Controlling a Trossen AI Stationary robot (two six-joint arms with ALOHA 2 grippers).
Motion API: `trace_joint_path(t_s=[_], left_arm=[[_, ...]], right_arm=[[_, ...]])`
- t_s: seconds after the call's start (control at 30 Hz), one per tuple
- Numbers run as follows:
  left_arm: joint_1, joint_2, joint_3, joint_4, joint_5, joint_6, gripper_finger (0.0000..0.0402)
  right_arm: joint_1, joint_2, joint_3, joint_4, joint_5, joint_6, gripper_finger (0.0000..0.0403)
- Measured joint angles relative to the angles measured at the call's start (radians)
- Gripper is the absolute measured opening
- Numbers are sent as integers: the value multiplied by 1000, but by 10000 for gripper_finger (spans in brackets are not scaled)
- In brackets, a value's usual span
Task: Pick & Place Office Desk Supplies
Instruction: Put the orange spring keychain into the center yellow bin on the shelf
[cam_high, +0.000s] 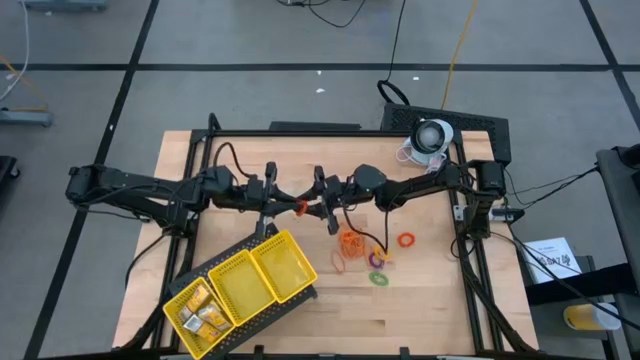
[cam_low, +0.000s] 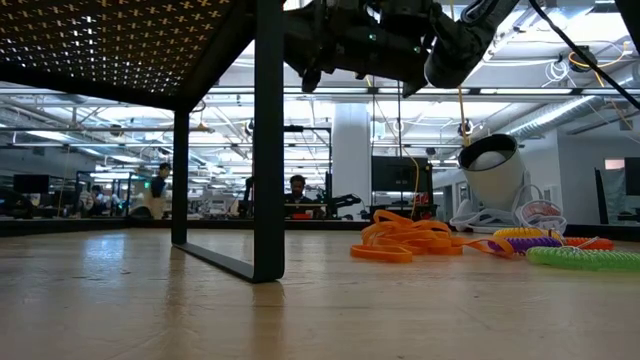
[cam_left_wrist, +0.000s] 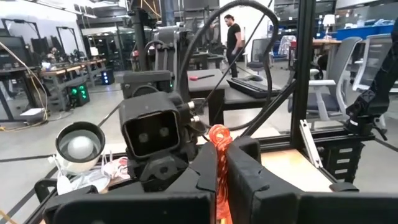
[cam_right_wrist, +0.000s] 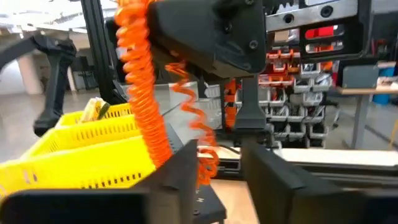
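1. Above the middle of the wooden surface (cam_high: 420, 300), both arms meet nose to nose, with an orange coil ring (cam_high: 301, 207) held in the air between them.
2. Left pincer (cam_high: 290, 206): its fingers are together, clamped on the orange coil ring, which shows squeezed between them in the left wrist view (cam_left_wrist: 218, 155).
3. Right pincer (cam_high: 312, 207): it sits just beside the same ring, facing the left one. Its fingers stand a little apart, and the stretched coil (cam_right_wrist: 144, 106) runs past the gap between them; whether they touch it I cannot tell.
4. Yellow tray (cam_high: 300, 290): it lies tilted near the front left part of the surface, with three compartments. The end compartment nearest the corner holds small yellow-gold blocks (cam_high: 203, 313); the other two look bare.
5. Loose supplies lie on the surface right of the tray:
   - a heap of thin orange rubber bands (cam_high: 350, 241), also seen in the low view (cam_low: 405, 238);
   - a red ring (cam_high: 405, 240) well to the right of that heap;
   - a purple ring (cam_high: 376, 260) and a green ring (cam_high: 379, 278) close together, nearer the front edge.
6. A white round lamp-like device (cam_high: 432, 135) stands at the back right corner, close beside the right arm.
7. People show far off in the room behind the surface in the low and left wrist views.
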Motion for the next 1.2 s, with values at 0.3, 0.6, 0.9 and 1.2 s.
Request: trace_joint_path(t_s=[0.3, 0.6, 0.9, 1.2], left_arm=[[-2, -45, 0, -28, -2, -7, 13], [-24, -91, 1, -110, -2, -43, 21], [-135, -273, 2, -290, 135, -253, 14], [-357, -432, 2, -589, 317, -571, 23]], right_arm=[[-29, -142, 0, -283, 3, 82, 252], [-28, -344, 0, -565, 9, -8, 301], [-28, -458, 0, -825, 10, -57, 292], [-28, -460, 0, -867, 10, -79, 282]])
